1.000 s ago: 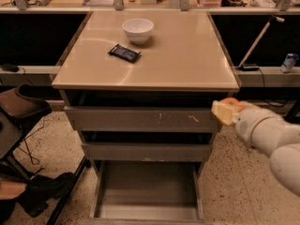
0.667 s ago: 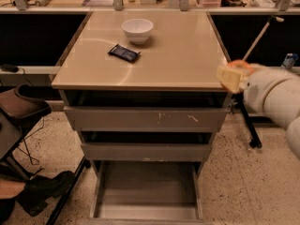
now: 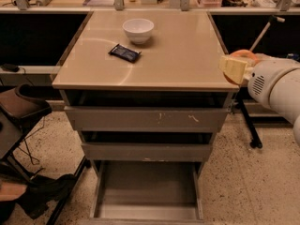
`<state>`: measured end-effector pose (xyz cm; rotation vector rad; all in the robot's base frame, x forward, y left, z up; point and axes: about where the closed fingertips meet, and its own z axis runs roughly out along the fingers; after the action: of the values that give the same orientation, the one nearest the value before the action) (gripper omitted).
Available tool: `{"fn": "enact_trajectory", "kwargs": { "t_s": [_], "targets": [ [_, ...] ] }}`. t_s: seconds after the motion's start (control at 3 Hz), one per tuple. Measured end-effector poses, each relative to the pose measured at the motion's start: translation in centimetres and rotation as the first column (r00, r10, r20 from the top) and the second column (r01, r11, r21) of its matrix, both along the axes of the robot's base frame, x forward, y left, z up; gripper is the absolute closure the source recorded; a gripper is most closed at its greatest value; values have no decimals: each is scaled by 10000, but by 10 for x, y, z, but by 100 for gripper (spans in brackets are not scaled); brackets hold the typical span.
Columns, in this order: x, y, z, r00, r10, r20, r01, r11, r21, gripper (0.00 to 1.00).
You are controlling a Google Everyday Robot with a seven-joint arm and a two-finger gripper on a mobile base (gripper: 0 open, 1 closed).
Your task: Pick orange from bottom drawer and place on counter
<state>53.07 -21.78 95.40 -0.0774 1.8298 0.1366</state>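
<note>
We see the gripper at the right edge of the counter, clamped on the orange. The bottom drawer stands open far below. We judge it should carry the fruit left over bare top, away from the white bowl and dark packet, lower gently, then release.

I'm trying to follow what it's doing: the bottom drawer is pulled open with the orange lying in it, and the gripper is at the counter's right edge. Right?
Not quite. The camera view shows the bottom drawer pulled open but with nothing in it. The orange is held in the gripper, which is at the right edge of the counter.
</note>
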Motion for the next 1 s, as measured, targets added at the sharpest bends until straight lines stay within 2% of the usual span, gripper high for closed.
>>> {"fn": "enact_trajectory", "kwargs": {
  "t_s": [0.33,0.67,1.0],
  "targets": [
    [16,-1,-29,9977,43,-671,-16,9992,396,100],
    [71,-12,-55,9914,160,-1301,-108,9991,412,100],
    [155,-26,-53,9898,-191,-1414,276,9979,589,100]
  ]
}}
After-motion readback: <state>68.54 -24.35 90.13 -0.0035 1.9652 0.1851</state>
